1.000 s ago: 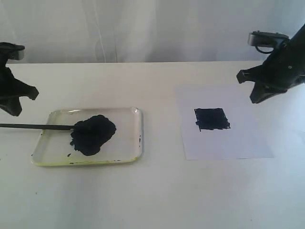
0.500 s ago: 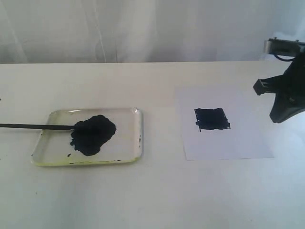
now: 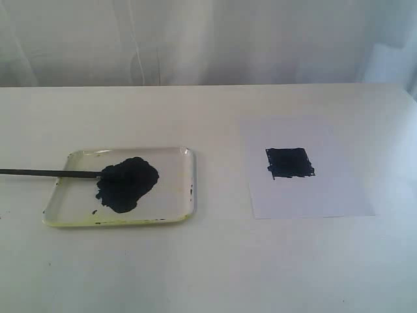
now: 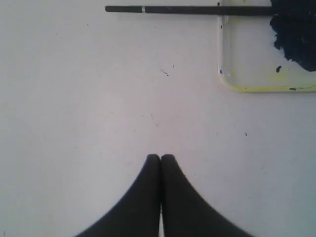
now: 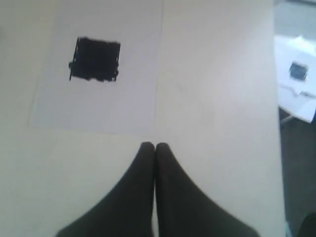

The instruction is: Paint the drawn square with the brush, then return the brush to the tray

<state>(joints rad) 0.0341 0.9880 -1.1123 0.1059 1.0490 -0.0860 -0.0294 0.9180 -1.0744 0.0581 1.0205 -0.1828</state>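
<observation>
The drawn square (image 3: 289, 162) on the white paper sheet (image 3: 306, 195) is filled solid blue-black; the right wrist view shows the drawn square (image 5: 95, 59) too. The brush (image 3: 49, 173) lies with its tip in the paint blob (image 3: 127, 184) of the tray (image 3: 176, 215), its handle sticking out past the left rim. In the left wrist view the brush (image 4: 182, 9) crosses the tray (image 4: 247, 88) rim. My left gripper (image 4: 160, 157) is shut and empty over bare table. My right gripper (image 5: 154, 145) is shut and empty beside the paper. Neither arm shows in the exterior view.
A white curtain hangs behind the white table (image 3: 215, 261). In the right wrist view the table's edge (image 5: 277, 123) runs beside the gripper, with crumpled papers (image 5: 298, 91) lying below it.
Both arms have pulled out of the exterior view: the left one left first, then the right one moved off to the right. Brush, tray and paper have not moved.
</observation>
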